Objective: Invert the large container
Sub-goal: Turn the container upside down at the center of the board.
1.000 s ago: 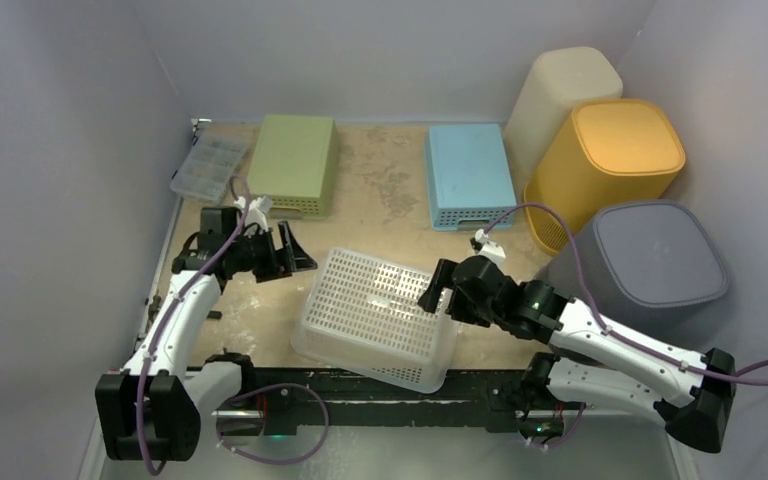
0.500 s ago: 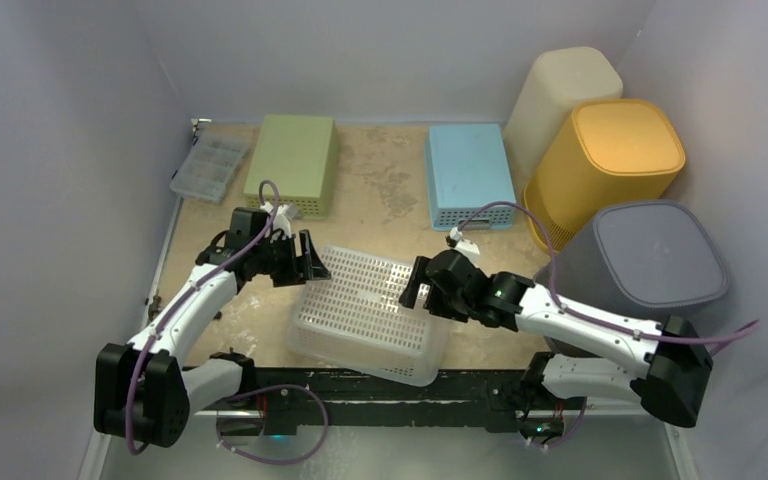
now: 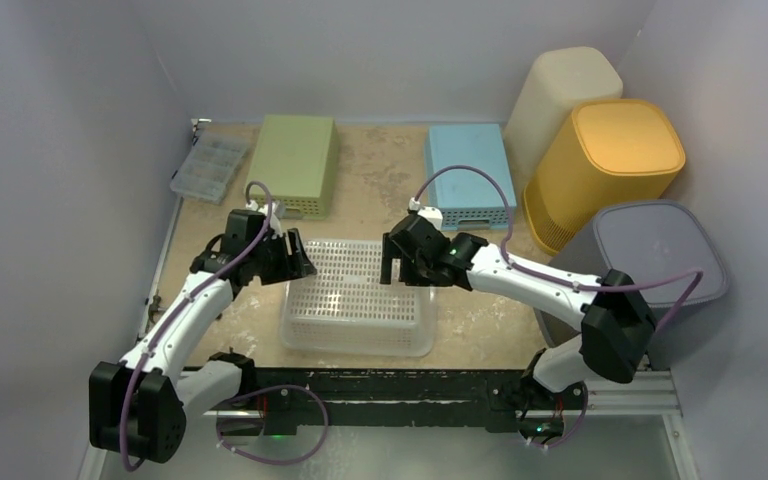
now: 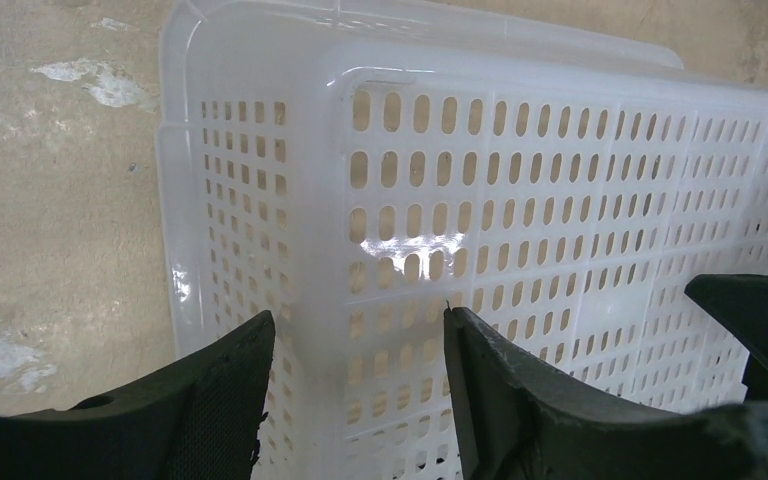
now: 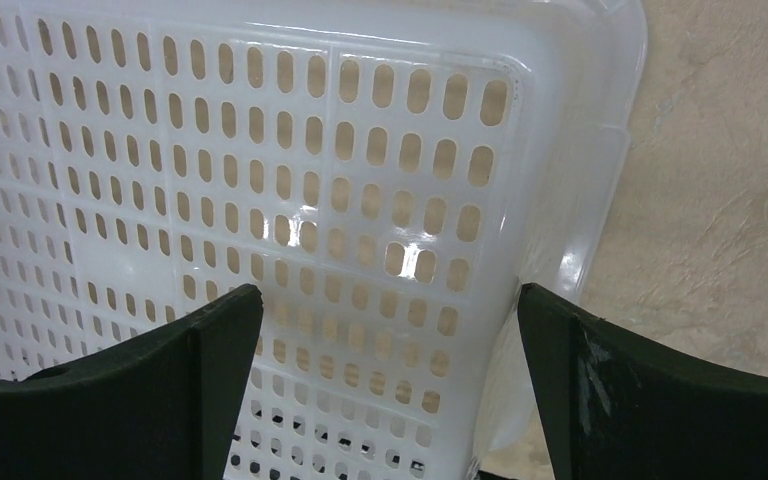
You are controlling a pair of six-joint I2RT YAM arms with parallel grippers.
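Centre table (image 3: 390, 190): large container (image 3: 355, 320) base-up, flip looks done. Left gripper (image 4: 358, 325) half-spread, grip unclear; right gripper (image 5: 390, 300) released. You just stay close to the container.

Robot lab test cell, I'd say, not a home. My left arm (image 3: 185, 320) and right arm (image 3: 530, 285) are mounted on a black rail (image 3: 390, 385) at the table edge. Plain grey panel walls (image 3: 60, 150) box in a scuffed, stained tabletop (image 3: 380, 180). Plastic props all around: white perforated basket (image 3: 355, 300), green bin (image 3: 293, 160), blue bin (image 3: 468, 170), yellow bin (image 3: 615, 150), grey bin (image 3: 655, 260).
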